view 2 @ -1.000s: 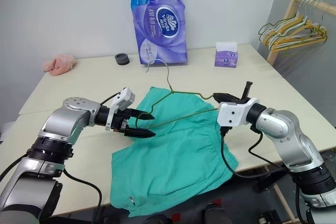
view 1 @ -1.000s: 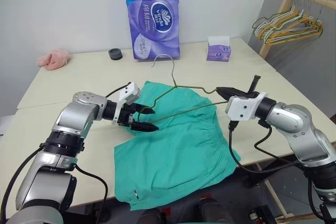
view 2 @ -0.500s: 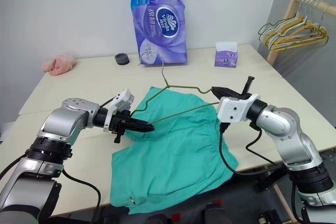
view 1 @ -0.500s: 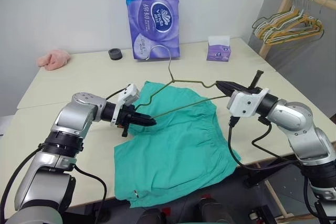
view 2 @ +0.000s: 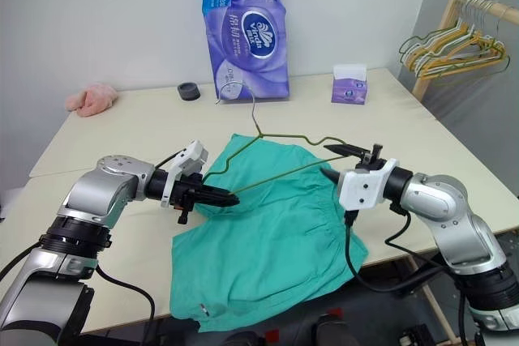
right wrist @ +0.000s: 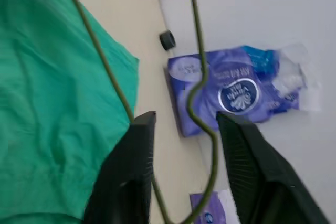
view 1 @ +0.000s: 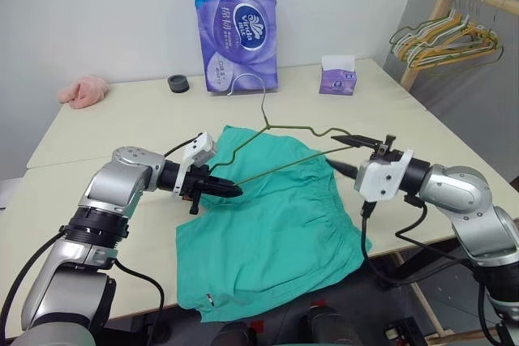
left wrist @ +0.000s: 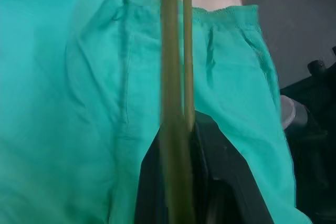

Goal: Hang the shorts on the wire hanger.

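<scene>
Left eye view, beige table [view 1: 122, 131], grey wall, hanger rack [view 1: 444, 26] (perhaps wooden), left gripper [view 1: 231, 190] pinching wire hanger [view 1: 284, 129], right gripper [view 1: 350, 155] spread.

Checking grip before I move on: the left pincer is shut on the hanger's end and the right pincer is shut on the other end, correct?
Not quite. The left pincer is shut on the wire hanger, but the right pincer stands open around the other end, as the right wrist view shows.

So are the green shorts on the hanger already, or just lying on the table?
Just lying spread flat. The shorts rest on the table; the wire hanger hangs above them, not threaded through.
</scene>
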`<state>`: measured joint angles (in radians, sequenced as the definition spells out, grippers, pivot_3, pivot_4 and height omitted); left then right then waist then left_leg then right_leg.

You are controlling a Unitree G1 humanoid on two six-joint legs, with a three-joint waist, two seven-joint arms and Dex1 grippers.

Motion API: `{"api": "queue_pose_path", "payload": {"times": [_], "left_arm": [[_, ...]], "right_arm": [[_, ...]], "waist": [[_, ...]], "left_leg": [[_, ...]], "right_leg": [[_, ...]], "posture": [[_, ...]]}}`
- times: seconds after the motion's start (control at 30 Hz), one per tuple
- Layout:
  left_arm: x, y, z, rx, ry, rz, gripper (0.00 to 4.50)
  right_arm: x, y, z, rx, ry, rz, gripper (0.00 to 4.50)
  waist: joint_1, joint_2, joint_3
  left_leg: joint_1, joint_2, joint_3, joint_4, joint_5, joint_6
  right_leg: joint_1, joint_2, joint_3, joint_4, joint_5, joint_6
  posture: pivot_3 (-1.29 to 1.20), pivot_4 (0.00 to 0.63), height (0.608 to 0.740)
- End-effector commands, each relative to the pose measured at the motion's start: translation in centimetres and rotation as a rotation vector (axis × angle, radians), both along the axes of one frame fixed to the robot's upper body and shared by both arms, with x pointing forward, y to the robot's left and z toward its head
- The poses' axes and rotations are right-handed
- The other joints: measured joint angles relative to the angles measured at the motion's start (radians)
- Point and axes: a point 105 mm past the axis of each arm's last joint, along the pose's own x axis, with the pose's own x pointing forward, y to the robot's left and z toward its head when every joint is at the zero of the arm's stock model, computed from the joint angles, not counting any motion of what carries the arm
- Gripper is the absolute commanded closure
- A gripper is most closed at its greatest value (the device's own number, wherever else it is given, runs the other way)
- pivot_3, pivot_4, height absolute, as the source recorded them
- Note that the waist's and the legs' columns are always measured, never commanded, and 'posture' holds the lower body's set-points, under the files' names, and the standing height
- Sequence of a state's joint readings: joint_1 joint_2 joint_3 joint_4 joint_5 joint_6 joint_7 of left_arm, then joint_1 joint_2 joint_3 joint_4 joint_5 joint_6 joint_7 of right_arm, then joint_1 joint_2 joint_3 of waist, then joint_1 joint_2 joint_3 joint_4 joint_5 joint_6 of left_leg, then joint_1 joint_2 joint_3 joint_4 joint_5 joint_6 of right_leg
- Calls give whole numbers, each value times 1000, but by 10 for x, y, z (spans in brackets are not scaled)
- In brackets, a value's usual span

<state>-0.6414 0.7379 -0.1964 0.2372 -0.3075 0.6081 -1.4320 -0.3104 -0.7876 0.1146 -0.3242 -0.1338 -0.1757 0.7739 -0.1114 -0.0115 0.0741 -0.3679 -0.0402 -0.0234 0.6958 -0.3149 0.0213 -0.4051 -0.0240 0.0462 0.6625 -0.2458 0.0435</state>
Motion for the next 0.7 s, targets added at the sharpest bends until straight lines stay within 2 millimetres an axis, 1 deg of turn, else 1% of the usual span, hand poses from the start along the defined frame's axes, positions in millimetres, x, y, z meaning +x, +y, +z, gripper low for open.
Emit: {"api": "queue_pose_path", "payload": {"times": [0.03, 0.07, 0.1, 0.17, 0.23, 0.33, 0.37, 0.43, 0.5, 0.57, 0.6, 0.7], "left_arm": [[7, -3, 14, 18, -130, -9, 4500], [7, -3, 14, 27, -151, -14, 4500], [8, -3, 14, 39, -173, -20, 4500], [7, -1, 10, 154, -311, -81, 4500], [5, -4, 11, 219, -411, -146, 4500], [3, -7, 12, 233, -449, -184, 4500], [3, -7, 11, 254, -469, -208, 4500], [3, -7, 9, 289, -507, -246, 4500], [4, -10, 8, 296, -524, -262, 4500], [4, -12, 7, 295, -529, -273, 4500], [4, -13, 7, 295, -532, -278, 4500], [0, -15, 2, 303, -539, -298, 4500]], "right_arm": [[-14, -5, -1, -15, 111, 4, 1185], [-16, -8, 0, -12, 141, -10, 871], [-17, -10, 1, -4, 163, -25, 450], [-20, -22, 9, 99, 301, -120, 55], [-24, -30, 17, 219, 450, -205, 55], [-28, -30, 19, 277, 542, -248, 55], [-28, -32, 13, 266, 588, -294, 55], [-30, -33, 5, 235, 646, -325, 55], [-34, -27, -4, 196, 710, -322, 55], [-36, -23, -9, 170, 744, -316, 55], [-35, -21, -11, 168, 755, -320, 55], [-27, -16, -25, 134, 789, -349, 55]], "waist": [[2, 0, 0], [3, 0, 0], [4, 0, 0], [6, 0, 0], [6, 0, 0], [10, 0, 0], [11, 0, 0], [13, 0, 0], [14, 0, 0], [13, 0, 0], [12, 0, 0], [9, 0, 0]], "left_leg": [[0, 0, 0, 0, 0, 0], [0, 0, 0, 0, 0, 0], [0, 0, 0, 0, 0, 0], [0, 0, 0, 0, 0, 0], [0, 0, 0, 0, 0, 0], [0, 1, -1, 0, 0, 0], [0, 1, -1, 0, 0, 0], [0, 1, 0, 0, 0, 0], [0, 0, 0, 0, 0, 0], [0, 0, 0, 0, 0, 0], [0, 1, 0, 0, 0, 0], [0, 0, 0, 0, 0, 0]], "right_leg": [[0, 0, 0, 0, 0, 0], [0, 0, 0, 0, 0, 0], [0, 0, 0, 0, 0, 0], [0, 0, 0, 0, 0, 0], [0, 0, 0, 0, 0, 0], [0, -1, 0, 0, 0, 0], [0, -1, -1, 0, 0, 0], [0, -2, -1, 0, 0, 0], [0, -2, -1, -1, 0, 0], [0, -2, -1, -1, 0, 0], [0, -2, -1, -1, 0, 0], [0, -2, -1, -1, 0, 0]], "posture": [[-173, 42, 740], [-173, 42, 740], [-176, 44, 740], [-178, 44, 740], [-181, 47, 740], [-186, 48, 740], [-186, 48, 740], [-190, 46, 740], [-190, 46, 740], [-192, 45, 740], [-192, 45, 740], [-189, 43, 740]]}}
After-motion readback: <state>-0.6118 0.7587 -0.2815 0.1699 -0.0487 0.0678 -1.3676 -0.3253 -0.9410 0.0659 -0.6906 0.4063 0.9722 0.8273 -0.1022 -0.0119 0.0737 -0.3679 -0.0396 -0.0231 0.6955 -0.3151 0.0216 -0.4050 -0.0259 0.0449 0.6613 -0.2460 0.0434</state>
